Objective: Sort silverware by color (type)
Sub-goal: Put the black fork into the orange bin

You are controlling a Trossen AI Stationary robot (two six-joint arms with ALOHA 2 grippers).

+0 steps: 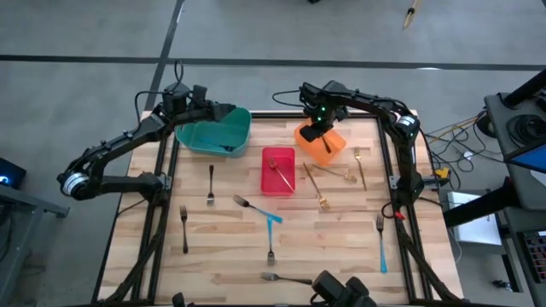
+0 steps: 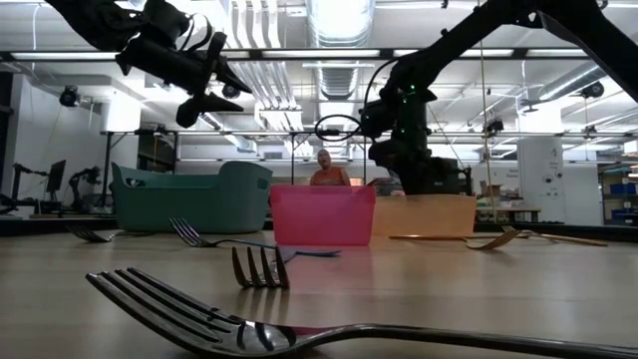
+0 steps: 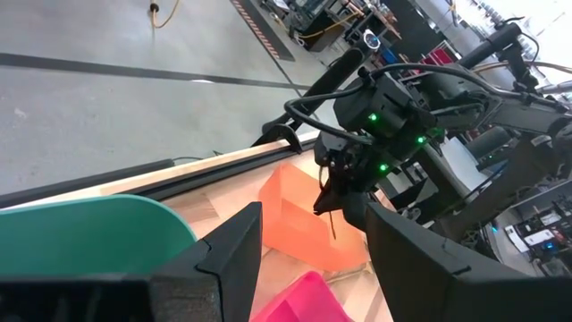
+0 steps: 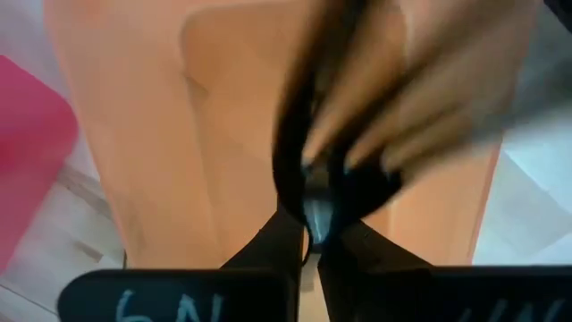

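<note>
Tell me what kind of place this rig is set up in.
Probably a robotics lab or workshop. The low view shows exposed ceiling ducts and lights and equipment racks behind the wooden table; the high view shows a bare concrete floor with loose cables.

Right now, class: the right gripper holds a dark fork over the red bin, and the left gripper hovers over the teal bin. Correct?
Not quite. The right gripper holds the dark fork over the orange bin, not the red bin; the high view shows this. The left gripper does hover over the teal bin.
</note>
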